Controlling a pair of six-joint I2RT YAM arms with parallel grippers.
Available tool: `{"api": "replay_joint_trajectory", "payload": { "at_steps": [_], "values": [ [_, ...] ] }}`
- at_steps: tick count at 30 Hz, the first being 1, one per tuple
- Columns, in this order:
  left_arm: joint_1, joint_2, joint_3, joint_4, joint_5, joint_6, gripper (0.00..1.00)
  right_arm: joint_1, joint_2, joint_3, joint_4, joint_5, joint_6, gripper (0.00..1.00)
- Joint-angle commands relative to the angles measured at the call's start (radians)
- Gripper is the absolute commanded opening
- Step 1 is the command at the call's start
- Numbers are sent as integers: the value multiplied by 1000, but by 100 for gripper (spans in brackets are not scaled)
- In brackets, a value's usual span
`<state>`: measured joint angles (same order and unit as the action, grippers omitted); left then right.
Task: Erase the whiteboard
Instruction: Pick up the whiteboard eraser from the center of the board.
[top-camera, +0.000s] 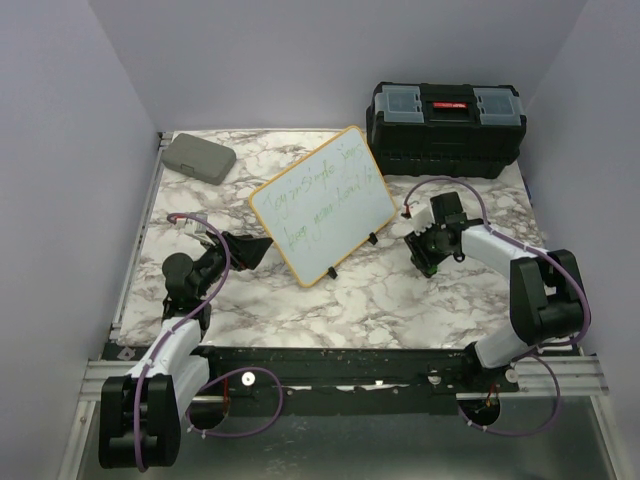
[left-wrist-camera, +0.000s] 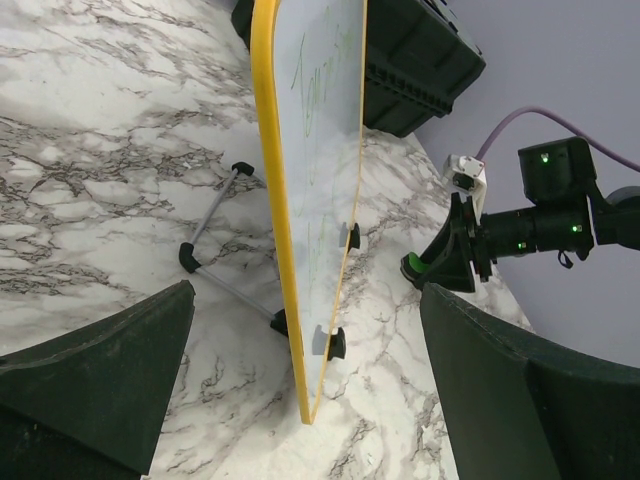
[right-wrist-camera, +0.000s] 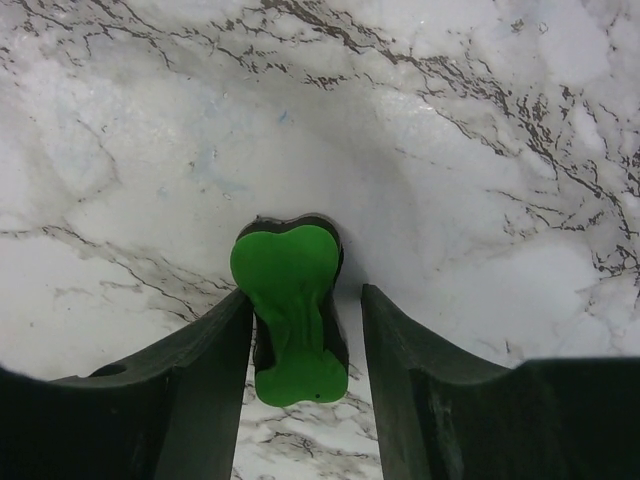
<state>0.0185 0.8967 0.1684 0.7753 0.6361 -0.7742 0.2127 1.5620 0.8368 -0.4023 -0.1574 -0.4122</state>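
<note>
Top view: the whiteboard (top-camera: 320, 205) stands at the middle of the marble table (top-camera: 400, 300) and bears green writing. The left gripper (top-camera: 250, 252) is at its left edge, the right gripper (top-camera: 428, 262) to its right.
Left wrist view: jaws wide apart and empty, board edge between them.
Right wrist view: narrowed jaws flank a green-topped block (right-wrist-camera: 290, 310); whether they grip it cannot be told.

Both arms are built alike, with glossy white shells on the long links and chunky black housings at the joints: left arm (top-camera: 172, 352), right arm (top-camera: 497, 248). A thin purple cable (top-camera: 226, 262) loops along the left one, and a second purple cable (top-camera: 480, 205) along the right. The right wrist housing (left-wrist-camera: 555, 200) is black, dotted with small green lights (left-wrist-camera: 545, 157), beside a white connector block (left-wrist-camera: 466, 172). The left gripper (top-camera: 250, 250) has broad, matte, dark wedge-shaped fingers (left-wrist-camera: 100, 380).
</note>
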Motion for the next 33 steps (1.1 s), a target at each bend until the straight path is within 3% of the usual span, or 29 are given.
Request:
{"api": "replay_joint_trajectory", "payload": {
  "at_steps": [1, 12, 20, 33],
  "values": [
    [6, -2, 3, 7, -12, 12, 94, -30, -9, -9, -28, -7, 14, 51],
    [7, 4, 6, 7, -3, 11, 94, -57, -8, 7, -66, -75, -6, 41],
    [7, 23, 8, 24, 8, 4, 94, -59, -40, 10, -77, -109, -3, 55],
    [6, 24, 4, 25, 10, 4, 94, -75, -6, 19, -66, -80, 9, 46]
  ]
}}
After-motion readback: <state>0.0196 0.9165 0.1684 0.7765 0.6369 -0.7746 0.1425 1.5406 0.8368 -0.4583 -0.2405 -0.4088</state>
